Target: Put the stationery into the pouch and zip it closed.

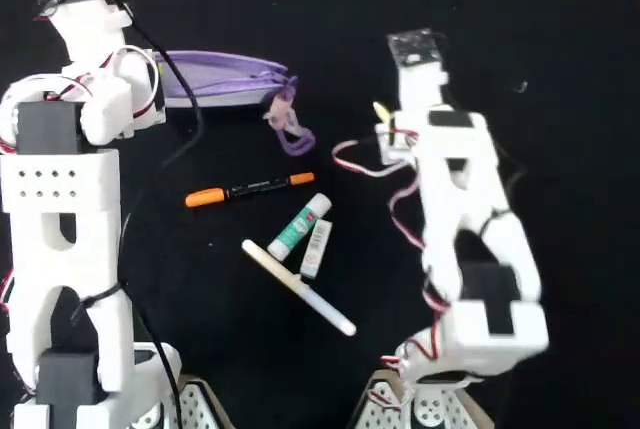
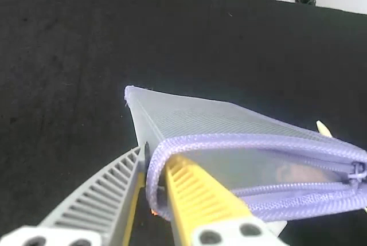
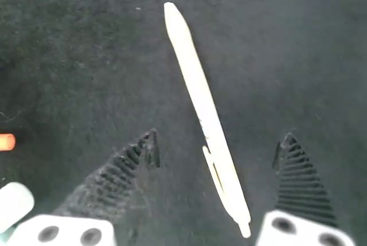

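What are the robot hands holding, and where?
The left gripper pinches the pouch by one end; the right gripper, open over the white pen, holds nothing.

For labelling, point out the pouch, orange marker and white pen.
pouch point(image 1: 215, 77): high view, side panel.
orange marker point(image 1: 250, 190): high view, middle of barrel.
white pen point(image 3: 198, 102): right wrist view, middle of barrel.

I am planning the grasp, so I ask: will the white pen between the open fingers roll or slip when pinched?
The white pen looks round and smooth, so it may roll or slip when pinched. Its clip might stop a full roll. It seems stiff and probably light.
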### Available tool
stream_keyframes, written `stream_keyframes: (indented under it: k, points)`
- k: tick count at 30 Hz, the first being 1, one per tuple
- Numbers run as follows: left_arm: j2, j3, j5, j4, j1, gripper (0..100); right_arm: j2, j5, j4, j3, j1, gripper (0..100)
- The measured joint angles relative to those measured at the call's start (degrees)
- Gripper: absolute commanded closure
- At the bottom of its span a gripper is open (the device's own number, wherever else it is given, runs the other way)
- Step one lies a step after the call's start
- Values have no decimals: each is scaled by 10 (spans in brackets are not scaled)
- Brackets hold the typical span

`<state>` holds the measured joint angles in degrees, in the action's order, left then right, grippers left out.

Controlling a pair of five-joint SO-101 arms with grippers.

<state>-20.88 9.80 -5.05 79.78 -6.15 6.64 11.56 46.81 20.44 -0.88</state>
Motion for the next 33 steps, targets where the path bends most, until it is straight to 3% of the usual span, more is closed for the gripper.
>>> stream_keyframes:
  k: [9,16,27,33]
  points:
    - [55,2,25,3,-2,972,156,10,0,-124,4,713]
    - [91,10,25,-4,-26,972,255,11,47,-235,4,988]
    - [94,10,25,11,-27,972,372,11,173,-436,-18,988]
    - [83,22,24,47,10,972,381,29,245,-487,-21,988]
